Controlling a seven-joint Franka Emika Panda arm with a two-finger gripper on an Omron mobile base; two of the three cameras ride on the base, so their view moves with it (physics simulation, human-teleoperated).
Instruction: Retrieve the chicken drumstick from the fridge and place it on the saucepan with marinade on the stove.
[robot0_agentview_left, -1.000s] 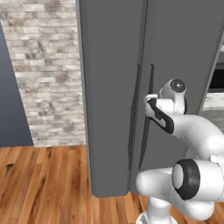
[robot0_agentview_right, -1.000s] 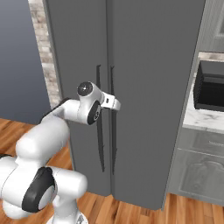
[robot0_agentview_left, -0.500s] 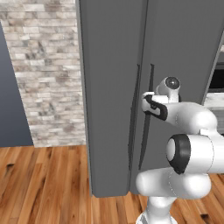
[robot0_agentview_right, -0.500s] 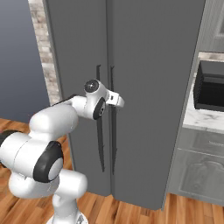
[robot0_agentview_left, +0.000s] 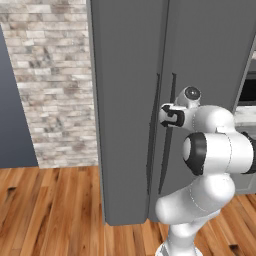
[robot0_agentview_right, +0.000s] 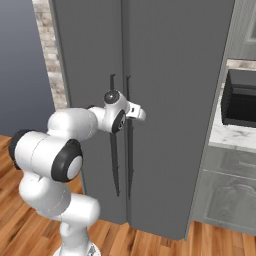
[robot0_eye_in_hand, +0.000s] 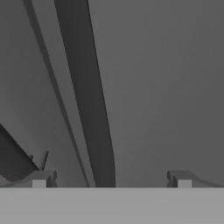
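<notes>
The fridge is a tall dark grey appliance with both doors shut. Two thin curved handles run down its middle seam. My gripper is open at the top of the right door's handle, at about chest height. In the hand view that dark handle runs up between my spread fingertips, with the gripper close to the door. From the left base the gripper sits right at the two handles. The chicken drumstick, the saucepan and the stove are out of view.
A brick wall stands left of the fridge over a wooden floor. To the right, a black microwave sits on a marble counter above grey cabinets.
The arm has folded in towards the fridge and the hand has moved closer to the handles. The jaws have stayed open and the doors have stayed shut.
</notes>
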